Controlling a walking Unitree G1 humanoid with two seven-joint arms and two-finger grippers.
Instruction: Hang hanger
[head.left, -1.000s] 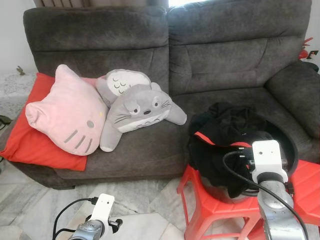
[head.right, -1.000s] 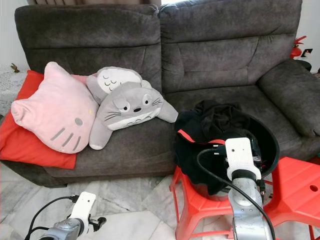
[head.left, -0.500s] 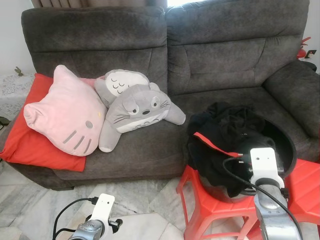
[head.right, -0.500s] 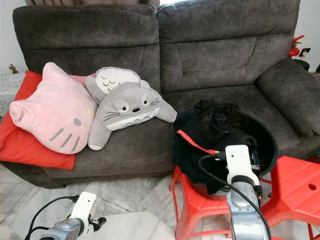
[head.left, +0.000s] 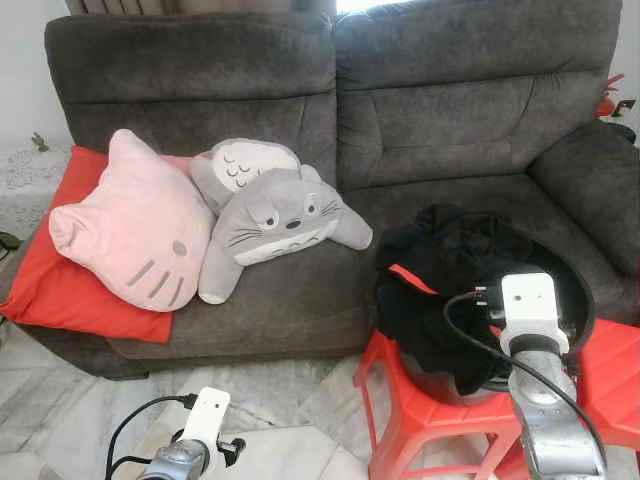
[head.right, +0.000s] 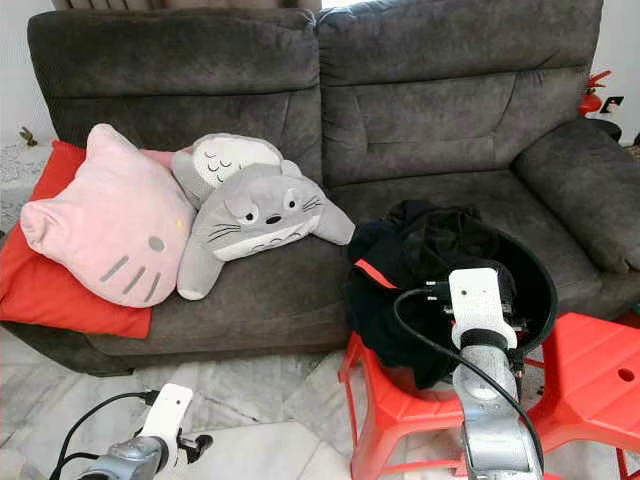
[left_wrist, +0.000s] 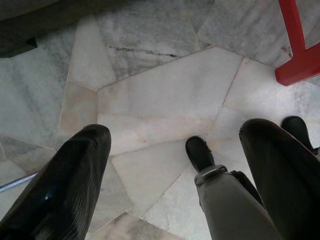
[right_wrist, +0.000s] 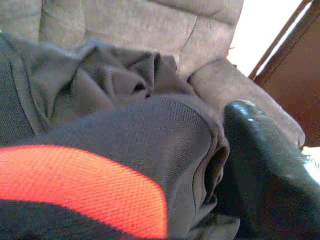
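The right gripper (right_wrist: 220, 165) is over the black tub (head.right: 535, 290) on the red stool (head.right: 395, 405), near the right, w/ black and red clothes (head.left: 450, 250) touching its finger. Can't tell if it holds any. The left gripper (left_wrist: 175, 165) hangs low over the floor (left_wrist: 160, 95), fingers wide apart. No hanger to point at. Far back, a grey sofa (head.left: 440, 110) w/ a pink pillow (head.left: 130, 235).

grey sofa (head.left: 440, 110) — pink cat cushion (head.left: 135, 235) beside grey plush (head.left: 275, 215); red stool (head.left: 420, 415) on marble floor (left_wrist: 165, 95).
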